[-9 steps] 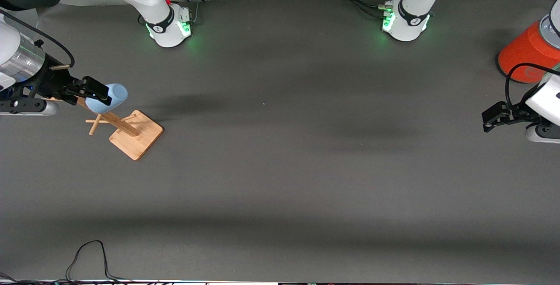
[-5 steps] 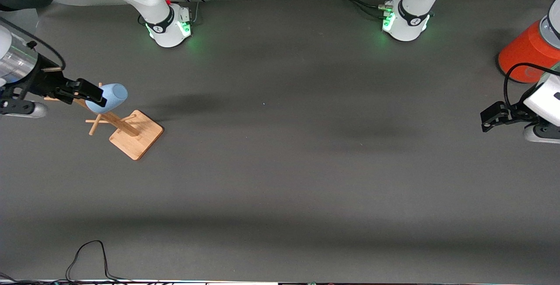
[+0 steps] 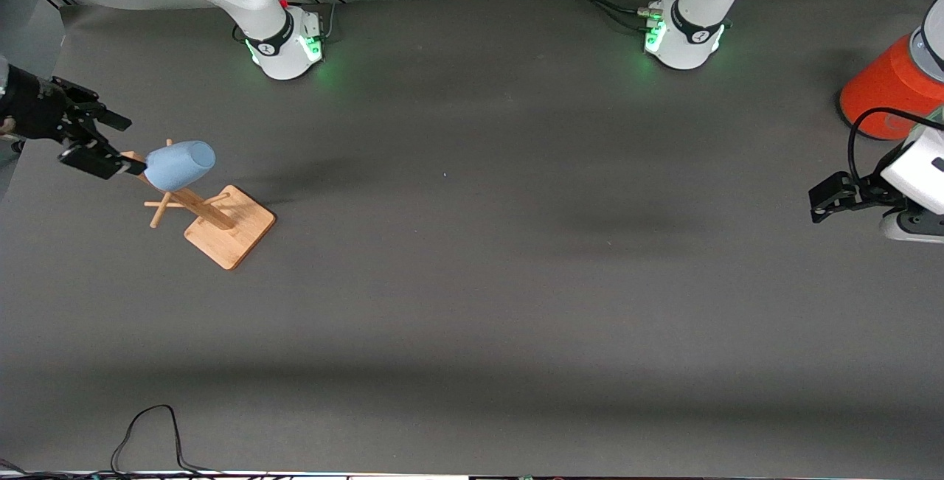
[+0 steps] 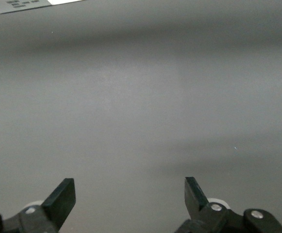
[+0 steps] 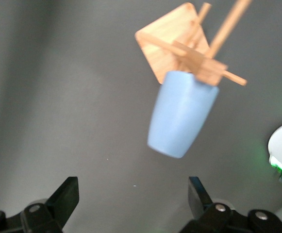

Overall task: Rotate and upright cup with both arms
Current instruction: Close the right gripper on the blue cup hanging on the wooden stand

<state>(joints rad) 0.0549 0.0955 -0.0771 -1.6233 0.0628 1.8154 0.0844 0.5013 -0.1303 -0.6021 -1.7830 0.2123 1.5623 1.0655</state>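
One cup hangs mouth-down on a wooden rack, a peg inside.

Light-blue cup hangs mouth-down on a wooden peg stand, tilted, ungripped

Wooden peg rack, orange can

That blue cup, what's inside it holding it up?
The cup hangs mouth-down on a peg of the wooden rack. In the right wrist view the rack's pegs meet at the cup's mouth. How far the peg reaches inside cannot be seen; the cup's wall covers it.
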